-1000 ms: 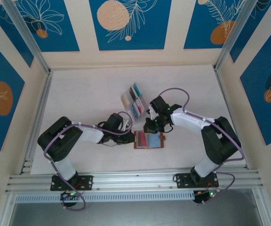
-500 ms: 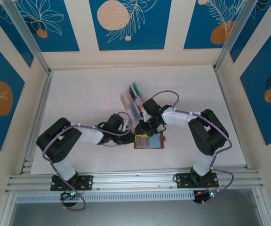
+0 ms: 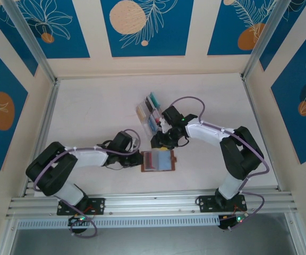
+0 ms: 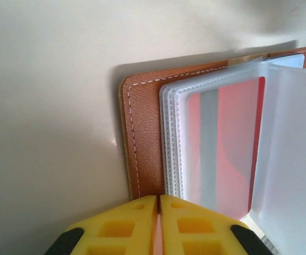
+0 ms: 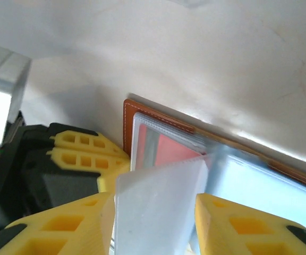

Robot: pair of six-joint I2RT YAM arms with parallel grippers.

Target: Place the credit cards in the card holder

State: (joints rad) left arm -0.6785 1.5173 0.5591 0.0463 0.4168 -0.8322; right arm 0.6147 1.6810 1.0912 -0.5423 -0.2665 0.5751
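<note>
Top external view: the card holder (image 3: 158,161) lies open on the table (image 3: 100,117) at 6 o'clock of its middle. The clear rack (image 3: 146,114) stands at 12 o'clock of the holder, with the remaining credit cards (image 3: 154,101) in it.
Left gripper: the left gripper (image 3: 135,158) sits at 9 o'clock of the holder. In the left wrist view its yellow fingers (image 4: 195,228) are pressed together on the near edge of the brown leather cover (image 4: 142,138), seemingly pinching it.
Right gripper: the right gripper (image 3: 160,140) hovers at 12 o'clock of the holder, between it and the rack. In the right wrist view its jaws stand apart, and a clear pocket leaf (image 5: 161,180) rises between them. Whether the fingers touch the leaf's edges I cannot tell.
Cards already in: a red card (image 4: 230,143) sits inside a clear pocket on the left half. A pale blue one looks lodged on the right half.
Step in hand: probably parting the leaves to free an empty pocket for the next card.
Doing it well: hold the leather edge down so the holder cannot slide or fold shut. Bring the right gripper away from the leaf gently, because the leaf is floppy and may fall over the open pocket.
Next card: take it from the rack by a short edge. Bring it in flat and low, lined up with the pocket mouth.
Risk: a card that catches on the stitched pocket rim could push the whole holder toward 9 o'clock.
</note>
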